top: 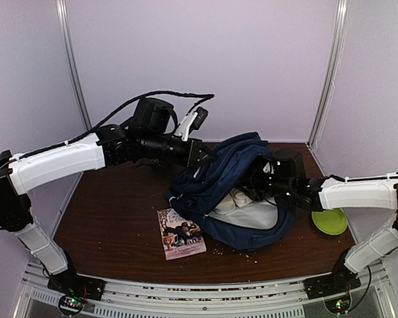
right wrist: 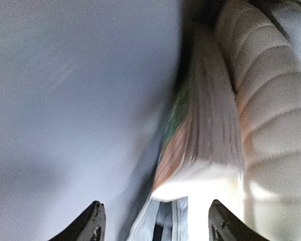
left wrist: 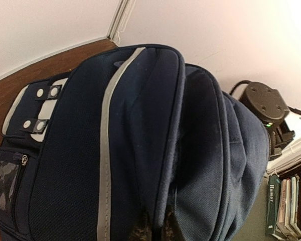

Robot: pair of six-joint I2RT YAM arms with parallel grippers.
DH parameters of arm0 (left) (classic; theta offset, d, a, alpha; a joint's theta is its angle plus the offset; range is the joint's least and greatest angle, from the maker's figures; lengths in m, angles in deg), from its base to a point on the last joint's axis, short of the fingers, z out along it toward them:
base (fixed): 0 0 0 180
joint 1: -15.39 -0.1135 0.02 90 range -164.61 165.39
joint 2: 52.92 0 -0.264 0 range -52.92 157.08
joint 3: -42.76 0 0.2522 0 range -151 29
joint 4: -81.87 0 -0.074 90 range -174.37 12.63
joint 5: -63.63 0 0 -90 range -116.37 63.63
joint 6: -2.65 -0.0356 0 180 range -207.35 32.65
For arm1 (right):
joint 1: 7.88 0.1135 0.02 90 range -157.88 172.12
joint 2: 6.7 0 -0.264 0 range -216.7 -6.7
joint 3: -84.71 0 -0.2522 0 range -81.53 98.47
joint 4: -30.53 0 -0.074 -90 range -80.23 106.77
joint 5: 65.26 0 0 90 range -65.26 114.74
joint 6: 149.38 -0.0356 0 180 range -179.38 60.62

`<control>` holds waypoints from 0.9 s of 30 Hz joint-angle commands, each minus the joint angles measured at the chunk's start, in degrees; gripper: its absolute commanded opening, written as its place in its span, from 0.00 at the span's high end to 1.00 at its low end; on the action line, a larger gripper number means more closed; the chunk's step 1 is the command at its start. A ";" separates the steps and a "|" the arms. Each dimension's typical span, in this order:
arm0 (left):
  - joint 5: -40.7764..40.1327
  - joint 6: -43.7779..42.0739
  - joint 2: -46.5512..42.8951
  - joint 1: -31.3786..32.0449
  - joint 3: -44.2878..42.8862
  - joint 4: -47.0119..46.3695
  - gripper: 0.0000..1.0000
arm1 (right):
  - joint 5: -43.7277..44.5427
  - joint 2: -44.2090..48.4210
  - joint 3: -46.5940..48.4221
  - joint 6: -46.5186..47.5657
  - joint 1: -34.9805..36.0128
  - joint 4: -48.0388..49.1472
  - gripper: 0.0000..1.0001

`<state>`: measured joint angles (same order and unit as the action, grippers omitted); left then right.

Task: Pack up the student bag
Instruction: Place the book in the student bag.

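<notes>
The student bag (top: 219,175), navy with a pale stripe (left wrist: 106,150) and white buckle patches (left wrist: 40,108), lies on the brown table with its mouth toward the right. My left gripper (top: 200,154) is shut on a fold of fabric at the bag's top edge; its dark fingertips (left wrist: 140,232) show at the bottom of the left wrist view. My right gripper (top: 264,180) reaches into the bag's mouth. In the right wrist view it (right wrist: 155,223) is open and empty, with a book's page edge (right wrist: 210,125) and a white quilted item (right wrist: 271,100) just ahead, beside grey lining (right wrist: 65,100).
A paperback with a picture cover (top: 180,233) lies on the table in front of the bag. A lime-green plate (top: 329,220) sits under the right forearm. Book spines (left wrist: 286,206) show past the bag at the lower right. Walls close the back and sides.
</notes>
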<state>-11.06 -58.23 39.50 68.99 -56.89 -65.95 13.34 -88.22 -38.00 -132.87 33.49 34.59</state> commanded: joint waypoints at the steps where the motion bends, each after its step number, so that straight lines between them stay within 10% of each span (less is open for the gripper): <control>1: -0.80 2.20 -3.03 -4.04 -2.16 -12.00 1.00 | 0.33 6.88 -1.43 4.92 -0.29 -8.63 0.27; 16: 1.77 0.90 5.73 -5.58 -5.48 -9.19 1.00 | 5.27 33.50 -2.57 23.77 -0.23 -36.95 0.25; 27: 3.76 3.18 11.69 0.15 -12.26 -14.50 1.00 | 1.66 33.68 -13.98 17.18 -0.16 -19.25 0.27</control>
<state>-3.19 -56.68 50.14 69.12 -62.85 -72.51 13.93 -49.40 -53.56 -113.44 33.86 4.84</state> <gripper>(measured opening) 0.041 0.734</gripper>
